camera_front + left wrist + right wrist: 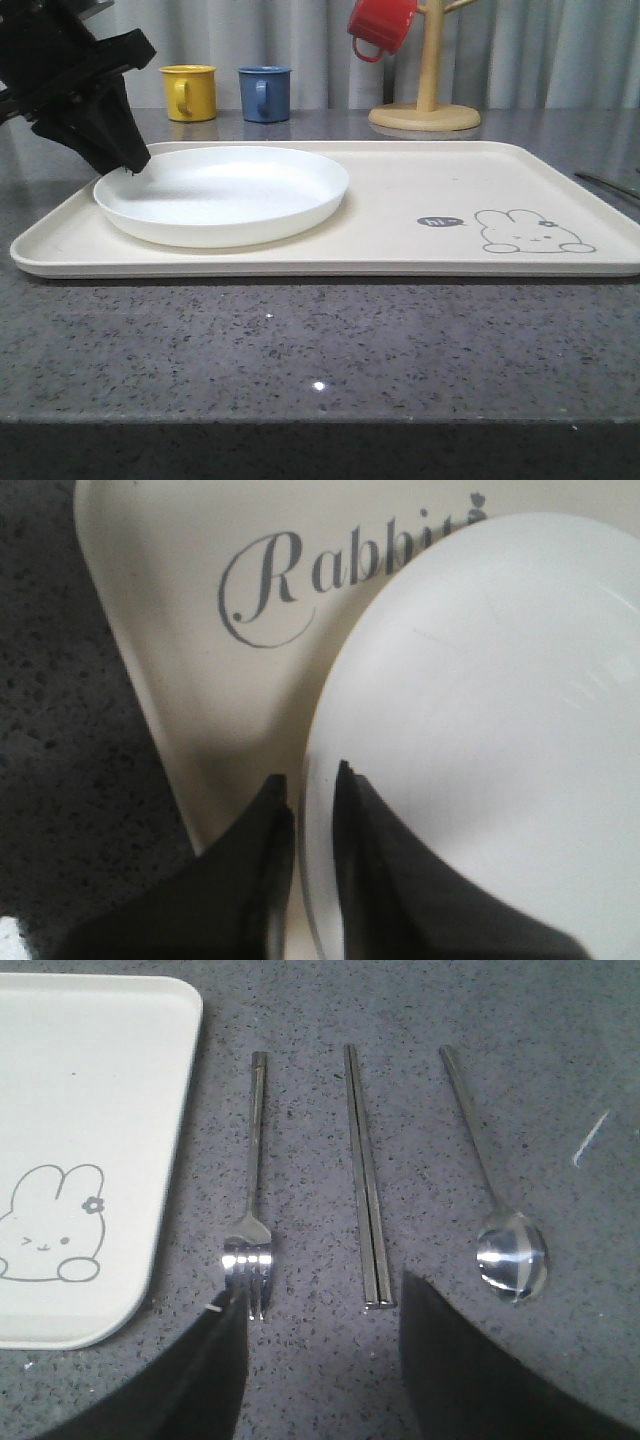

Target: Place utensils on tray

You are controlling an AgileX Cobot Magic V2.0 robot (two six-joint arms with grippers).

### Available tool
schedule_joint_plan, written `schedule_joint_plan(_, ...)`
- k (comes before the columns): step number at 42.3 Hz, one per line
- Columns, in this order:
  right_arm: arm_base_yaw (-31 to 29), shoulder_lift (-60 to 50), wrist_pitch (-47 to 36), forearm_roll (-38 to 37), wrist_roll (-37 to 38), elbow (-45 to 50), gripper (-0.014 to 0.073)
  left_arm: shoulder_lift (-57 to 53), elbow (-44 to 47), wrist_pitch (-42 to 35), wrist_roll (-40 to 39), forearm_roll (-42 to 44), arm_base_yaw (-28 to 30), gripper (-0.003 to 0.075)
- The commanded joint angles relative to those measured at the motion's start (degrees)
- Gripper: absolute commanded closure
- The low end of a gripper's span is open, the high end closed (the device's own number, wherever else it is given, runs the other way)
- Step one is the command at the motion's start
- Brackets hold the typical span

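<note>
Grey curtain backs the scene; speckled dark grey stone table (320,350) runs across the front view.

Cream tray (400,215) lies flat on the table, rim low, corners rounded. Bunny drawing (533,232) with "hi" bubble near its right end; grey "Rabbit" script (330,575) at its left end, partly covered by the plate.

White plate (222,193), round and shallow, sits on the left half of the tray.

Left end effector (128,158) is at the plate's left rim. Left wrist view: one finger outside the rim, one finger (400,880) over the inside, rim in the narrow gap between them; letting go of the plate edge.

Wooden mug tree (427,95) behind the tray, red mug (381,25) hung on it. Yellow mug (189,92) and blue mug (264,93) stand side by side behind the plate.

Right wrist view: fork (252,1210), chopsticks (366,1175) and spoon (497,1195) lie parallel on the table, just off the tray's right end, fork nearest it. Right end effector (320,1350) hovers over them, part open, grasping nothing.
</note>
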Motion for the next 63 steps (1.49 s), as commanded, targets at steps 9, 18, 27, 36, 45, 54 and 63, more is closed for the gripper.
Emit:
schedule_joint_plan(9, -0.21, 0.37, -3.41, -0.14, -0.37, -1.83, 0.0211, -4.93, -2.84, -0.57, 1.04, -1.64, -0.34, 0.0418)
schedule_joint_plan(18, -0.21, 0.37, -3.41, -0.14, -0.37, -1.83, 0.0211, -13.56, -2.35, 0.16, 2.64, 0.51, -2.23, 0.0418)
schedule_joint_plan(27, -0.21, 0.37, -3.41, -0.14, -0.37, -1.83, 0.0211, -23.16, 1.25, 0.31, -3.94, 15.01, -10.81, 0.0418)
schedule_joint_plan(36, -0.21, 0.37, -3.53, 0.02, -0.37, -1.83, 0.0211, -34.96, 11.16, -3.25, -17.17, 27.5, -15.35, 0.0418)
schedule_joint_plan(45, -0.21, 0.37, -3.29, 2.73, -0.37, -1.83, 0.0211, -49.18, 23.7, -7.94, -18.88, 28.3, -15.09, 0.0418)
schedule_joint_plan(54, -0.02, 0.37, -1.3, 3.67, -1.53, -3.87, 0.0211, -60.06, 29.85, -7.94, -18.88, 28.3, -15.09, 0.0418)
schedule_joint_plan(63, 1.65, 4.47, 7.74, 7.18, -8.47, -10.27, 0.0211, -62.91, 30.09, -7.72, -18.88, 28.3, -15.09, 0.0418)
